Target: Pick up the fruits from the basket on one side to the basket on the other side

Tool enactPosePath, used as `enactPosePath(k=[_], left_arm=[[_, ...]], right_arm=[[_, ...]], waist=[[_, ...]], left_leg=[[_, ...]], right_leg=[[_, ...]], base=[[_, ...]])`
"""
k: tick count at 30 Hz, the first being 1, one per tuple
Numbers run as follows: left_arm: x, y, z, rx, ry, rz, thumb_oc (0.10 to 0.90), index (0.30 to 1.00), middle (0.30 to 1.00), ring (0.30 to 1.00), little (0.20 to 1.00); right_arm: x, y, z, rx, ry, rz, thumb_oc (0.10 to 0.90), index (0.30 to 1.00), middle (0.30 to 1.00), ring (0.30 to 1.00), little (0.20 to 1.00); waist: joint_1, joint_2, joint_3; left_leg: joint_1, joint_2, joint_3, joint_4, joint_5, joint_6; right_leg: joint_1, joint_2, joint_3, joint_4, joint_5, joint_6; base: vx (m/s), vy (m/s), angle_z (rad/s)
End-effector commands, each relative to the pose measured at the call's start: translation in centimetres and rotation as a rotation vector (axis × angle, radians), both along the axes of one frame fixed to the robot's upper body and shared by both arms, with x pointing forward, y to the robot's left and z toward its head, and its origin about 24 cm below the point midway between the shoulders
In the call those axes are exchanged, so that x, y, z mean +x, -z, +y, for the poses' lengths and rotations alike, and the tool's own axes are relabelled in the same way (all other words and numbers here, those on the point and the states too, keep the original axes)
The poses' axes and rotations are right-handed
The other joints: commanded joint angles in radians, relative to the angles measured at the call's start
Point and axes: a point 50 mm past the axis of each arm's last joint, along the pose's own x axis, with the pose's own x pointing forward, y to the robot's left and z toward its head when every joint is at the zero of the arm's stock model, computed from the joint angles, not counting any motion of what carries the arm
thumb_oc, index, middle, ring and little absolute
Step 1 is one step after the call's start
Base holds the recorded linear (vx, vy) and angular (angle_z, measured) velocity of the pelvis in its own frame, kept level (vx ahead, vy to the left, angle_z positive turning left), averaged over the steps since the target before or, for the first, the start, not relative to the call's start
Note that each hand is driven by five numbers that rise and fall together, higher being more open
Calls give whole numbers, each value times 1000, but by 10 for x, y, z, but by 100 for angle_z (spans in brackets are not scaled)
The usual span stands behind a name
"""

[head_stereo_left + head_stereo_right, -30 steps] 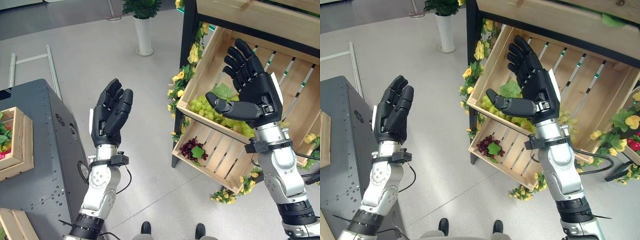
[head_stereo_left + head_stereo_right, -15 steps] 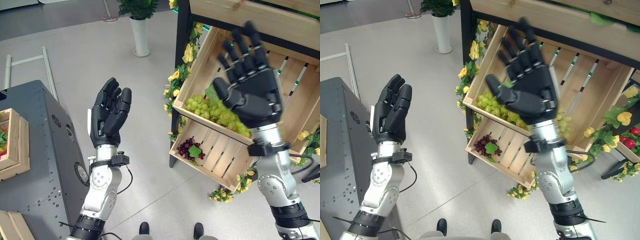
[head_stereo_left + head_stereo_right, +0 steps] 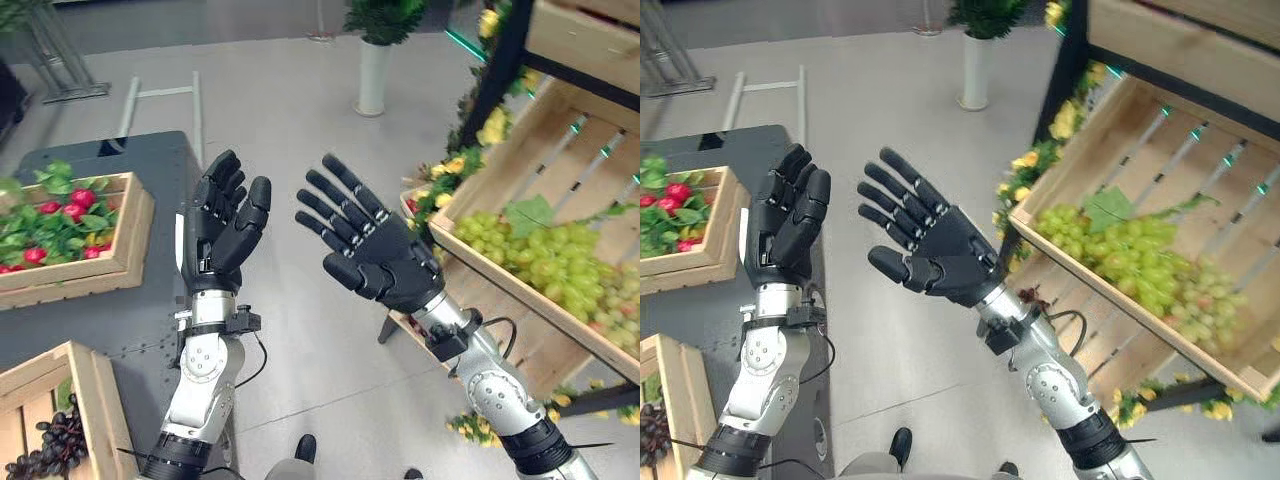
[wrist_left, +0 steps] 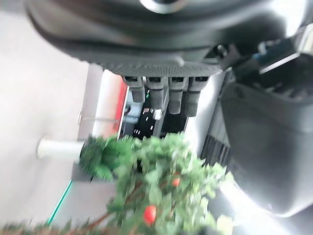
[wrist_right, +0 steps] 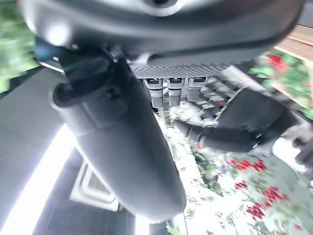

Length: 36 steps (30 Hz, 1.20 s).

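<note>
Both hands are raised in mid-air, and neither holds anything. My left hand (image 3: 220, 225) stands upright with straight fingers over the edge of the grey table (image 3: 150, 320). A little to its right, my right hand (image 3: 375, 265) is open with fingers spread, left of the slanted wooden crate (image 3: 560, 130). In that crate lies a heap of green grapes (image 3: 540, 255) with a leaf on top. A crate of red fruits and leaves (image 3: 60, 215) sits on the table at the left. Another crate (image 3: 85, 380) at the lower left holds dark grapes (image 3: 40, 450).
A potted plant in a white vase (image 3: 375, 70) stands on the floor at the back. Yellow flowers (image 3: 450, 170) trim the dark shelf frame that carries the slanted crate. Open floor lies between the table and the shelf.
The camera has swung left, bringing the table's crates into view. My right hand has come away from the green grapes to the middle, empty. The left hand has kept its pose.
</note>
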Motion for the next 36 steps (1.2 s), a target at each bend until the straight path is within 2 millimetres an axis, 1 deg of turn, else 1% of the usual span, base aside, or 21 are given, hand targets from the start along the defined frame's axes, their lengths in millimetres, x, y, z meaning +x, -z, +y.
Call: enactPosePath(k=[1, 2, 3, 4, 5, 6, 8, 9, 13, 19, 21, 23, 24, 26, 28, 29, 31, 32, 34, 35, 36], left_arm=[[-11, -40, 4, 53, 14, -284, 800, 900, 900, 900, 900], [-11, -40, 4, 53, 10, -285, 800, 900, 900, 900, 900], [-10, -40, 3, 55, 7, -292, 800, 900, 900, 900, 900], [-10, -40, 3, 56, 10, -298, 800, 900, 900, 900, 900], [-9, -41, 1, 58, 18, -304, 800, 900, 900, 900, 900], [-9, -41, 1, 58, 18, -304, 800, 900, 900, 900, 900], [-9, -40, 3, 59, 5, -298, 800, 900, 900, 900, 900], [-10, -39, 6, 63, -18, -294, 800, 900, 900, 900, 900], [-15, -35, 17, 40, -151, -279, 800, 900, 900, 900, 900], [-12, -34, 15, 42, -169, -277, 800, 900, 900, 900, 900], [-11, -36, 12, 48, -162, -280, 800, 900, 900, 900, 900], [-10, -36, 12, 40, -164, -280, 800, 900, 900, 900, 900], [-9, -35, 10, 31, -162, -279, 800, 900, 900, 900, 900], [-8, -33, 7, 22, -154, -277, 800, 900, 900, 900, 900], [-10, -29, 4, 4, -136, -274, 800, 900, 900, 900, 900], [-11, -28, 5, 0, -139, -275, 800, 900, 900, 900, 900], [-13, -26, 4, 8, -140, -283, 800, 900, 900, 900, 900], [-14, -26, 5, 5, -149, -287, 800, 900, 900, 900, 900], [-13, -25, 5, 1, -159, -280, 800, 900, 900, 900, 900], [-14, -25, 8, 5, -173, -270, 800, 900, 900, 900, 900], [-14, -25, 8, 14, -175, -263, 800, 900, 900, 900, 900]], right_arm=[[-2, -22, 0, 144, -17, -129, 800, 900, 900, 900, 900], [-2, -20, 0, 141, -18, -126, 800, 900, 900, 900, 900], [-2, -15, 1, 136, -24, -90, 800, 900, 900, 900, 900], [-1, -12, 0, 132, -20, -81, 800, 900, 900, 900, 900], [-1, -7, -4, 104, 4, -71, 800, 900, 900, 900, 900], [-1, -7, -4, 104, 4, -71, 800, 900, 900, 900, 900], [-2, 3, -12, 92, 31, -40, 800, 900, 900, 900, 900], [-2, 7, -14, 76, 42, -30, 800, 900, 900, 900, 900], [0, 15, -20, 43, 67, 6, 800, 900, 900, 900, 900], [3, 14, -12, 29, 69, -6, 800, 900, 900, 900, 900], [3, 16, -14, 12, 86, -17, 800, 900, 900, 900, 900], [3, 19, -19, -3, 96, -16, 800, 900, 900, 900, 900], [4, 23, -23, -1, 103, -8, 800, 900, 900, 900, 900], [2, 27, -29, -11, 120, -9, 800, 900, 900, 900, 900], [-3, 33, -37, -11, 152, 1, 800, 900, 900, 900, 900], [-4, 34, -38, -11, 151, 1, 800, 900, 900, 900, 900], [-7, 36, -42, -16, 151, -3, 800, 900, 900, 900, 900], [-7, 37, -43, -18, 138, -11, 800, 900, 900, 900, 900], [-9, 39, -42, -20, 122, -15, 800, 900, 900, 900, 900], [-11, 40, -42, -20, 105, -13, 800, 900, 900, 900, 900], [-12, 40, -41, -24, 97, -12, 800, 900, 900, 900, 900]], waist=[[14, 2, -70], [13, 3, -70], [4, 2, -67], [0, 2, -65], [-19, 4, -62], [-20, 4, -61], [-36, 1, -54], [-34, -3, -49], [-24, -22, -26], [-3, -39, 5], [-11, -39, 7], [-18, -39, 3], [-29, -37, -1], [-48, -30, -7], [-83, -12, -20], [-94, -8, -24], [-110, -1, -30], [-114, 5, -32], [-110, 7, -34], [-103, 6, -40], [-95, 4, -47]], left_leg=[[-16, -81, -22, 4, -50, 44], [-16, -83, -26, 4, -50, 43], [-19, -92, -43, 0, -49, 41], [-19, -97, -56, -5, -48, 42], [-20, -109, -82, -10, -45, 43], [-19, -109, -83, -10, -46, 43], [-17, -115, -117, -1, -48, 42], [-17, -113, -133, -2, -43, 38], [-31, -85, -109, 43, -40, 9], [-94, -61, -68, 111, -28, -31], [-115, -46, 0, 119, -29, -40], [-128, -41, 24, 130, -37, -46], [-138, -28, 65, 137, -37, -52], [-142, 6, 135, 113, -23, -65], [-127, 77, 275, 25, 26, -86], [-123, 95, 322, 7, 40, -92], [-103, 113, 379, -5, 27, -100], [-99, 120, 397, -15, 33, -102], [-87, 107, 388, -22, 24, -98], [-85, 87, 378, -17, 17, -76], [-80, 74, 363, -13, 2, -69]], right_leg=[[-21, 78, 60, -53, 47, 27], [-19, 81, 63, -71, 50, 27], [-21, 104, 104, -150, 73, 29], [-23, 115, 121, -168, 81, 27], [-27, 149, 185, -208, 104, 23], [-25, 149, 184, -209, 104, 22], [-17, 184, 228, -205, 100, 10], [-6, 187, 219, -213, 98, 6], [43, 198, 163, -260, 93, -17], [87, 203, 81, -275, 80, -42], [102, 209, 50, -280, 67, -52], [103, 210, 26, -276, 53, -59], [103, 207, 5, -273, 49, -61], [102, 208, -24, -269, 40, -62], [108, 208, -80, -273, 24, -62], [111, 207, -99, -276, 22, -62], [119, 199, -123, -275, 5, -56], [118, 191, -135, -273, 6, -52], [123, 178, -141, -272, 7, -42], [116, 160, -147, -266, 17, -34], [113, 146, -149, -258, 16, -25]], base=[[17, -125, 65], [53, -198, 86], [38, -175, 68], [47, -315, 116], [12, -215, 109], [46, -289, 171], [47, -347, 140], [26, -443, 100], [11, -371, 63], [-16, -245, 50], [-18, -130, 94], [-17, -29, 110], [2, 42, 114], [23, 79, 92], [55, 159, 99], [88, 172, 118], [113, 286, 111], [116, 398, 86], [92, 309, 31], [111, 348, 0], [120, 365, 28]])
